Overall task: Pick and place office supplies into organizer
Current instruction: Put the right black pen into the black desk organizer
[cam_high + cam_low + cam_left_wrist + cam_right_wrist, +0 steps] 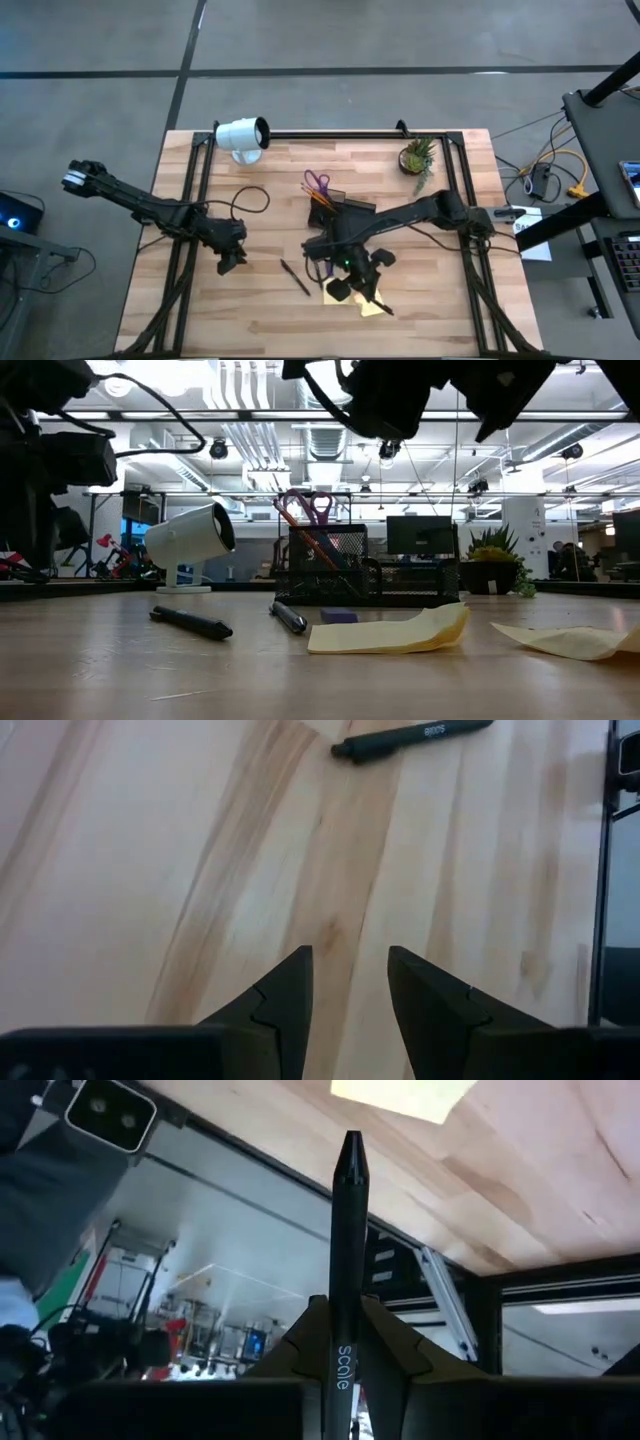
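Observation:
The black mesh organizer (343, 207) stands mid-table and holds purple-handled scissors (317, 183) and orange pens; it also shows in the low view (330, 565). My right gripper (352, 285) hangs above the table near two yellow sticky pads (371, 303), shut on a dark pen (348, 1230). The pads also show with their ends curling up in the low view (390, 632). My left gripper (350, 975) is open and empty just above the wood, left of a dark pen (295, 277) lying flat on the table. That pen also shows in the left wrist view (410, 738). My right gripper pinches the dark pen's shaft (348, 1315) between its two fingers. The pen lies along the fingers, and its tapered end (351, 1150) sticks out well past the fingertips. It is lifted clear of the table.
A white cylindrical lamp-like object (242, 136) stands at the far left and a small potted plant (417, 155) at the far right. Black frame rails (330, 133) run along the table's edges. The low view shows a second pen (288, 617) and a small purple piece (340, 616) on the wood.

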You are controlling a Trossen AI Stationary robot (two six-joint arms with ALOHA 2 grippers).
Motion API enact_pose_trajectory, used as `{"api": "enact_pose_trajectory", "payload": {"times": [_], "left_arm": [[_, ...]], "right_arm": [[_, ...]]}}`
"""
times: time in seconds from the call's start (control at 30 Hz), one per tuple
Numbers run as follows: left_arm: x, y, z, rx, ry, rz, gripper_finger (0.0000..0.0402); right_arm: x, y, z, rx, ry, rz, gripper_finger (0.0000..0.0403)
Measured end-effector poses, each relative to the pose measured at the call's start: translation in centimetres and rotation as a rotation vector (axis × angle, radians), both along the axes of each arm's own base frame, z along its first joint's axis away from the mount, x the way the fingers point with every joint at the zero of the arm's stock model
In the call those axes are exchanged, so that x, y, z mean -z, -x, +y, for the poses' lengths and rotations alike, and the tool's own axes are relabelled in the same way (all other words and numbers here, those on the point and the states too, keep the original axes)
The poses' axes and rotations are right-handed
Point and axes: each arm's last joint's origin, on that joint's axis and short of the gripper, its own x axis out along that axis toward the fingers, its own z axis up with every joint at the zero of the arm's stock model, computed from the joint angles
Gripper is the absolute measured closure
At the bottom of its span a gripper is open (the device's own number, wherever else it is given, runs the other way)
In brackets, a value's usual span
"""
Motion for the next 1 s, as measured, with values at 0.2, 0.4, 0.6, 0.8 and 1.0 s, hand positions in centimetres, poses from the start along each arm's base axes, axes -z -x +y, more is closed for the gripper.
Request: {"api": "enact_pose_trajectory", "payload": {"times": [0.2, 0.4, 0.6, 0.8, 1.0], "left_arm": [[0.3, 0.3, 0.1, -0.018, -0.001, 0.054, 0.0285], [0.3, 0.3, 0.1, -0.018, -0.002, 0.056, 0.0285], [0.6, 0.4, 0.1, -0.018, -0.013, 0.089, 0.0285], [0.6, 0.5, 0.1, -0.018, -0.012, 0.087, 0.0285], [0.6, 0.4, 0.1, -0.019, -0.012, 0.089, 0.0285]], "right_arm": [[0.6, 0.8, 1.8, -0.004, -0.147, 0.073, 0.0378], [0.9, 0.8, 2.9, 0.004, -0.305, 0.104, 0.0378], [0.8, 0.1, 3.0, 0.013, -0.314, 0.062, 0.0378], [0.5, -3.0, 1.0, 0.105, -0.259, -0.119, 0.0367], [-0.5, -8.2, -2.1, 0.348, -0.249, -0.432, 0.0367]]}}
